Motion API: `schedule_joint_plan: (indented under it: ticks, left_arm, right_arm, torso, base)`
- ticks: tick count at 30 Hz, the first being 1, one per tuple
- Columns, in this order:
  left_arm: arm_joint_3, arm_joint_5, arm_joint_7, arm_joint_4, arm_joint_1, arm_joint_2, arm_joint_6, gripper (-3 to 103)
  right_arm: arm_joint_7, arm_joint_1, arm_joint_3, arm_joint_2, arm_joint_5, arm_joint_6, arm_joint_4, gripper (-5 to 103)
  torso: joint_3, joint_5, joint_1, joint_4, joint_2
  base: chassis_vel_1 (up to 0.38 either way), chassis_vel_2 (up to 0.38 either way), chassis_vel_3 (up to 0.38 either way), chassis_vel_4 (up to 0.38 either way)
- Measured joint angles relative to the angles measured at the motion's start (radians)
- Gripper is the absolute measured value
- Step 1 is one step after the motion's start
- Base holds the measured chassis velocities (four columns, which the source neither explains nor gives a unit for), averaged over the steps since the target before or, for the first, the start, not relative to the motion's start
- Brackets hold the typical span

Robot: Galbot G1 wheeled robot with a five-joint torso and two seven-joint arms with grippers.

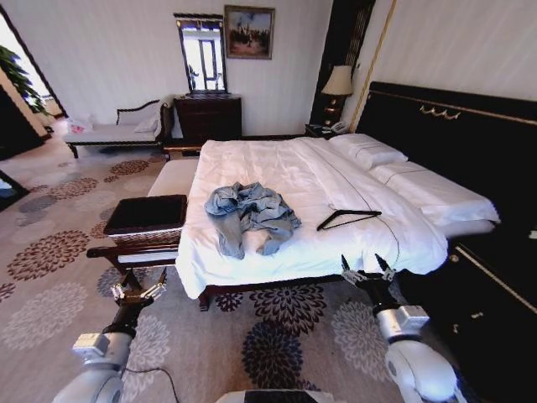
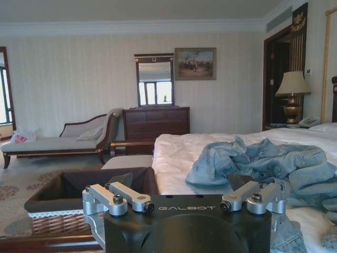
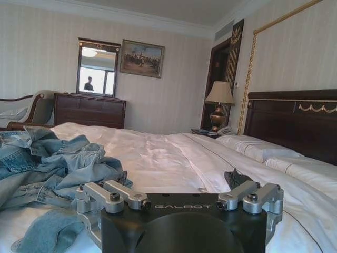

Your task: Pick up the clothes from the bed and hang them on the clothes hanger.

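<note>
The clothes (image 1: 249,215), a light-blue denim jacket, lie crumpled on the near part of the bed (image 1: 285,168), which has white sheets. The jacket also shows in the left wrist view (image 2: 263,163) and the right wrist view (image 3: 47,168). A thin black clothes hanger (image 1: 348,217) lies flat on the sheet just right of the jacket. My left gripper (image 1: 138,292) hovers open above the carpet, left of the bed's foot. My right gripper (image 1: 367,271) stands open at the bed's near edge, just below the hanger. Both hold nothing.
A dark-lined wicker basket stands on the bench (image 1: 144,217) at the bed's foot by my left gripper. Pillows (image 1: 369,151) and the black headboard (image 1: 453,134) are to the right. A chaise (image 1: 117,130), dresser (image 1: 207,116) and lamp (image 1: 337,84) line the far wall. Patterned carpet (image 1: 50,252) lies open to the left.
</note>
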Motion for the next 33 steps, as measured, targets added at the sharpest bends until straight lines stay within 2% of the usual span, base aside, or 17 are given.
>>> schedule_joint_plan:
  ticks: [6,33]
  left_arm:
    - [0.001,0.004,0.0,0.007,0.009,-0.025,-0.008,100]
    - [0.019,0.025,0.002,0.022,-0.008,-0.06,-0.008,100]
  right_arm:
    - [-0.002,-0.012,-0.012,0.005,-0.017,0.001,0.0,100]
    - [-0.025,0.017,-0.038,-0.004,-0.018,-0.003,-0.028,100]
  torso:
    - [0.0,-0.0001,0.0,0.0,0.0]
    - [0.0,-0.0001,0.0,-0.0001,0.0]
  base:
    - [0.0,0.0,0.0,0.0]
    - [0.0,0.0,0.0,0.0]
